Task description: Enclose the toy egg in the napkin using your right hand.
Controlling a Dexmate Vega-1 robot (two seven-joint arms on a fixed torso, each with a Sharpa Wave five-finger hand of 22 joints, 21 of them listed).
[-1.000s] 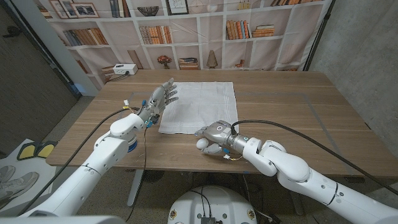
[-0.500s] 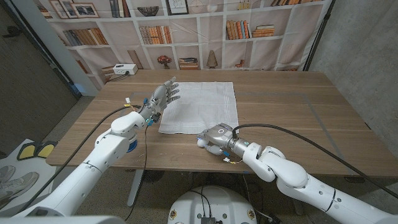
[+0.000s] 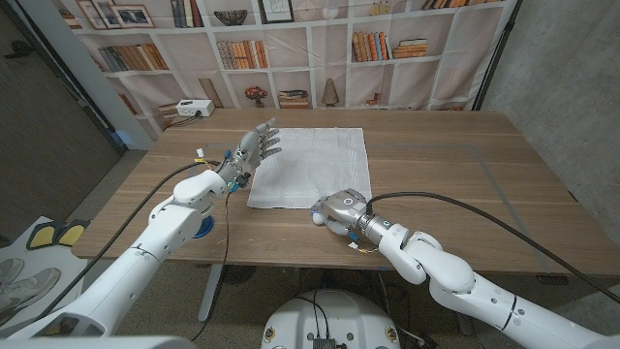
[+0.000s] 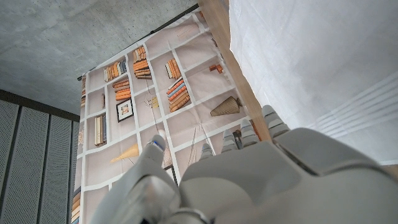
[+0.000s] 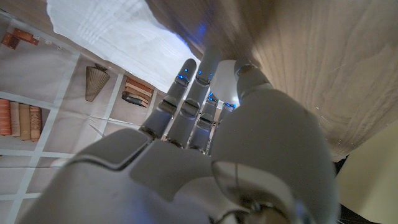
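now the right hand (image 3: 339, 210) has slid farther toward the napkin's (image 3: 310, 165) near edge, fingers curled over the white toy egg (image 3: 319, 217); left hand (image 3: 250, 152) hovers, fingers spread.

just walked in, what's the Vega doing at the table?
The right robot hand is cupped over a white toy egg on the wooden table, just off the near right corner of a white napkin that lies spread flat. In the right wrist view the fingers curl around the egg, though a firm grip can't be confirmed. The egg isn't on the napkin yet. The left robot hand hovers open at the napkin's left edge.
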